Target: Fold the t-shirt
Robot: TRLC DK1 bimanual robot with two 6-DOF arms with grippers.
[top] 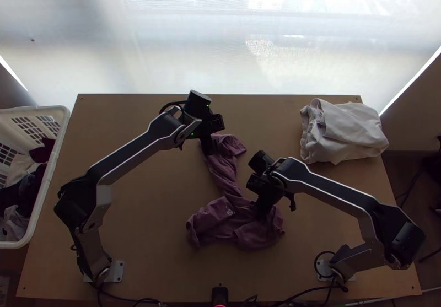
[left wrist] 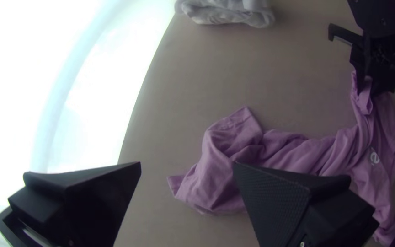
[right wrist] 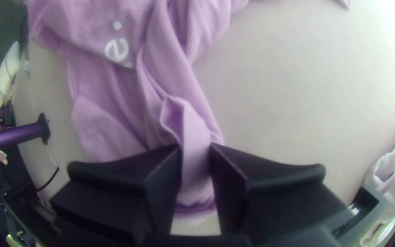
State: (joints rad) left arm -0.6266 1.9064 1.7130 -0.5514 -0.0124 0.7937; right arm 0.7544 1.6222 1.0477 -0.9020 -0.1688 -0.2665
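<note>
The mauve t-shirt (top: 212,230) lies bunched mid-table, a narrower crumpled stretch running away from the near edge. Above that far end is my left gripper (top: 207,146). Nearer the front, my right gripper (top: 264,210) is at the right part of the bunch. In the left wrist view the left gripper (left wrist: 187,164) stands open with nothing pinched, and the far end of the shirt (left wrist: 222,151) spreads below and beside one finger. In the right wrist view a raised fold of the shirt (right wrist: 108,98) passes between the fingers of the right gripper (right wrist: 195,151), shut on it.
A folded white garment (top: 344,130) lies at the table's back right. Left of the table stands a white basket (top: 59,136) with clothes in it. A small dark stand (top: 220,295) is at the near edge. Bare tabletop (top: 149,197) lies left of the shirt.
</note>
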